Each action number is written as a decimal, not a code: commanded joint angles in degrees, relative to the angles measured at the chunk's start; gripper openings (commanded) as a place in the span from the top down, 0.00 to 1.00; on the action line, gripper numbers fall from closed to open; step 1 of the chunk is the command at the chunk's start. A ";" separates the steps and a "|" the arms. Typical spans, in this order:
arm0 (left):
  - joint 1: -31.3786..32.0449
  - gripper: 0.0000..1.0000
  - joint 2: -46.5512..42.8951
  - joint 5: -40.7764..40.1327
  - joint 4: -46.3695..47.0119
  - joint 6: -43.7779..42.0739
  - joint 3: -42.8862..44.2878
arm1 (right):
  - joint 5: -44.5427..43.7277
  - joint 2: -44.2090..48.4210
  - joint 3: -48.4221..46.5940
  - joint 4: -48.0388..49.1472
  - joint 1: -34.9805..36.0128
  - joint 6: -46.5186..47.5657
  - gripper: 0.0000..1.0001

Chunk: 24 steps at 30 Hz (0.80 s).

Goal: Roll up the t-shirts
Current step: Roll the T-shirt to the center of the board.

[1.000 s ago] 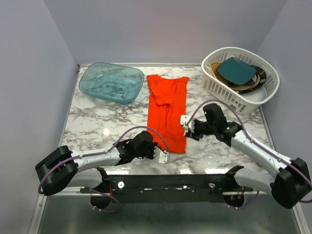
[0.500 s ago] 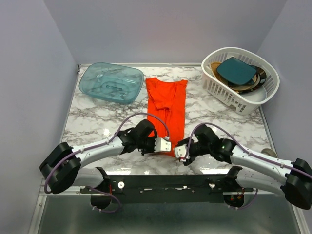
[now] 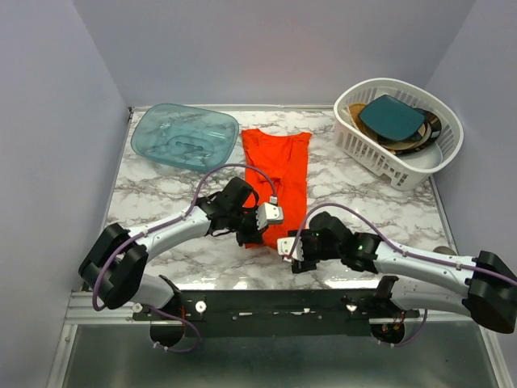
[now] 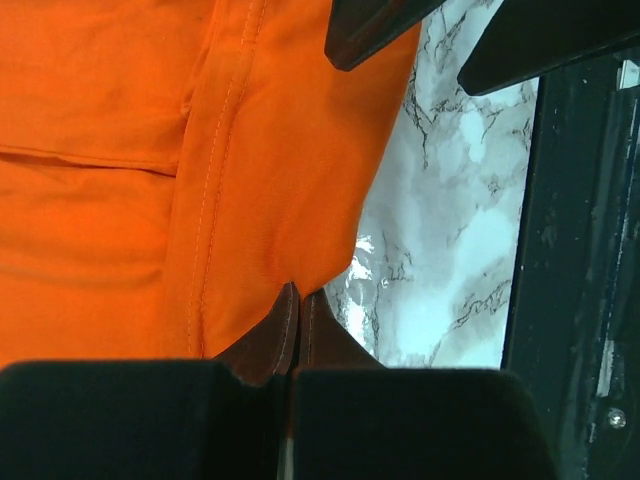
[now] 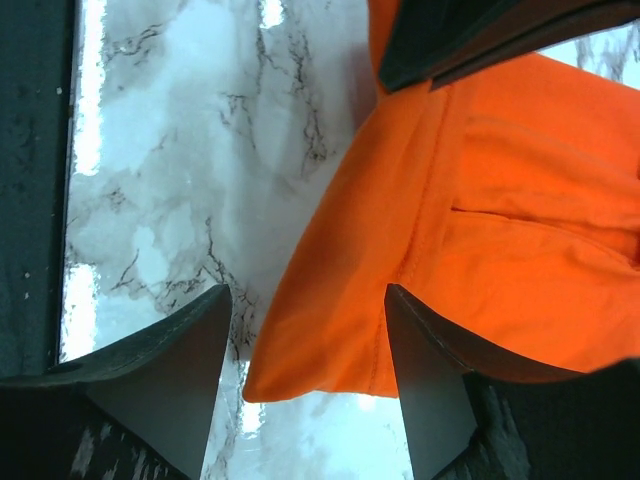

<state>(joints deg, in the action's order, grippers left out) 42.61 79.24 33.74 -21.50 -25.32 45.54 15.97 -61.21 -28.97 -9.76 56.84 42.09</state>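
Observation:
The orange-red t-shirt (image 3: 279, 174) lies folded into a long narrow strip on the marble table, running from far to near. My left gripper (image 3: 260, 230) is at the strip's near left corner. In the left wrist view its jaws (image 4: 298, 300) are pressed together on the edge of the fabric (image 4: 120, 150). My right gripper (image 3: 284, 245) is at the near right corner. In the right wrist view it (image 5: 308, 340) is open, with its fingers (image 5: 170, 370) standing either side of the shirt's corner (image 5: 500, 230) without touching it.
A translucent teal tub (image 3: 186, 136) stands at the back left. A white slatted basket (image 3: 355, 145) holding plates and bowls stands at the back right. The black frame (image 3: 275, 307) runs along the table's near edge, close behind both grippers.
The right gripper swung from the shirt's right edge down to its near right corner. The left gripper rose a little and turned at the near left corner. The shirt's near end sits slightly farther back.

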 commanded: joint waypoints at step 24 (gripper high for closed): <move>-5.87 1.00 2.76 13.99 -8.12 3.09 2.98 | -17.38 -14.99 -1.52 12.92 2.66 -5.44 0.53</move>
<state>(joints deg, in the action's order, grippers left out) 37.54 82.54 44.12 -26.28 -20.18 49.06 3.16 -74.48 -30.81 -1.58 59.13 35.38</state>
